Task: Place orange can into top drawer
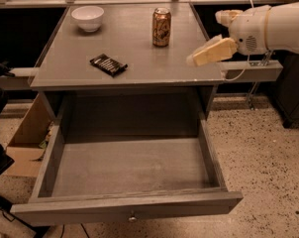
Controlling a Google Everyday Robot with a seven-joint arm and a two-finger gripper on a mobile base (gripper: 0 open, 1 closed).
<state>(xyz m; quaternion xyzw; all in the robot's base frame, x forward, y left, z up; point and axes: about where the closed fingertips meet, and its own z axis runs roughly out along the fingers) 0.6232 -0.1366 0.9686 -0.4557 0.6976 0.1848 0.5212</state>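
Grey table (139, 68), flat top, carrying three things, all well apart. Standing upright near the back, right of centre: orange can (161, 27). At the back left corner, mouth up: white bowl (87, 18). Lying flat left of centre, nearer the front, turned at an angle: dark snack bar (108, 65). Hovering over the right edge, apart from the can: open right gripper.

Gripper (203, 56) hovers right of orange can (161, 27); top drawer (124, 209) open.
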